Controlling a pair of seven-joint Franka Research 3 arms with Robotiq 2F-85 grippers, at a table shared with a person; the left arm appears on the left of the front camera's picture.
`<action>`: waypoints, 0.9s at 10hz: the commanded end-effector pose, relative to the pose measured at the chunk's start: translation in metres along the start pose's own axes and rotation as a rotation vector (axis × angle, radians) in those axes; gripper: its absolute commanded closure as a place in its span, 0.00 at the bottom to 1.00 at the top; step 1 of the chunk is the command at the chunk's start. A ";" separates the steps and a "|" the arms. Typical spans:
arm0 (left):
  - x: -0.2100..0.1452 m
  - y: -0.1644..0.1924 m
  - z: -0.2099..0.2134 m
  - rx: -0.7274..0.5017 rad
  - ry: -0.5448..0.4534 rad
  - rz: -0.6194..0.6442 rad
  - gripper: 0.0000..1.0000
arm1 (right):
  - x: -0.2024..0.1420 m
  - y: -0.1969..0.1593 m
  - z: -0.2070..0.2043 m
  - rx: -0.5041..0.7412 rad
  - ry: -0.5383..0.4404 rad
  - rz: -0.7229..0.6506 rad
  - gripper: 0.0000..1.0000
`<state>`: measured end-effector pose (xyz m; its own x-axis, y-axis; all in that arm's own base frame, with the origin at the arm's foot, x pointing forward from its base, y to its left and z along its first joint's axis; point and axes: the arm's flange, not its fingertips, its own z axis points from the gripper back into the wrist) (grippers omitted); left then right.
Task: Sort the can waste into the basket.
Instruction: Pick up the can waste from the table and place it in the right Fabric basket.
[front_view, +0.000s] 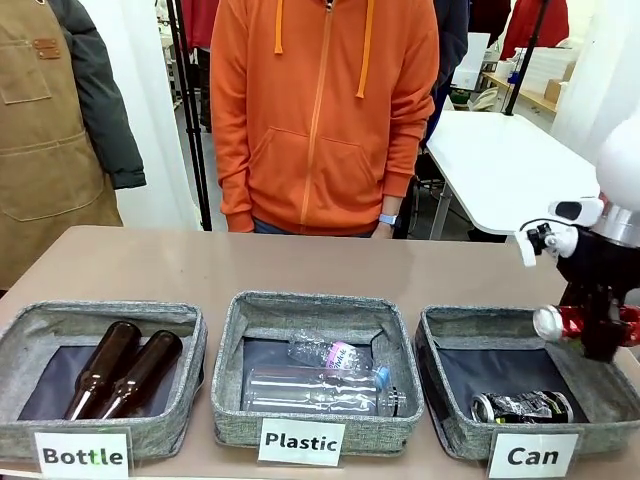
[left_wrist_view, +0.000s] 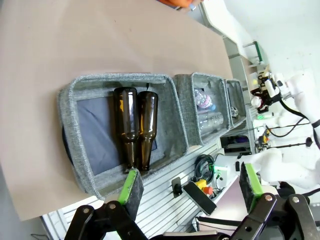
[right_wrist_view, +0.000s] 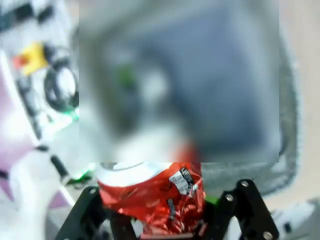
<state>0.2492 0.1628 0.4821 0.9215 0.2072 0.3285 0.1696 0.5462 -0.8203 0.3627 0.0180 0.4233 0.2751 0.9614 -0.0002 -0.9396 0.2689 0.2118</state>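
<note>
One red can (front_view: 562, 322) sits clamped in the right pincer (front_view: 598, 328) above the Can basket (front_view: 436, 372), ready for dropping; left pincer (left_wrist_view: 192, 187) gapes empty.

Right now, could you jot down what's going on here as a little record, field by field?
Right hand: shut on the red can, held above the Can basket
Left hand: open, holding nothing
Can basket holds: black can
Plastic basket holds: clear bottles
Bottle basket holds: two brown bottles
Person: standing at the far side of the table
</note>
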 end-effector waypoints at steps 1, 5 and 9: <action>0.001 -0.001 0.000 -0.014 -0.004 -0.011 0.00 | -0.012 -0.003 0.004 -0.008 0.061 0.301 1.00; 0.001 -0.001 0.000 -0.014 -0.004 -0.011 0.00 | -0.014 0.005 0.001 0.013 0.035 0.307 0.00; 0.001 -0.001 0.000 -0.014 -0.004 -0.011 0.00 | -0.006 0.010 0.000 0.005 -0.002 0.192 0.09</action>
<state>0.2492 0.1628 0.4822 0.9215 0.2071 0.3285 0.1697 0.5461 -0.8204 0.3570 0.0106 0.4252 0.0151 0.9996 0.0245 -0.9765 0.0094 0.2155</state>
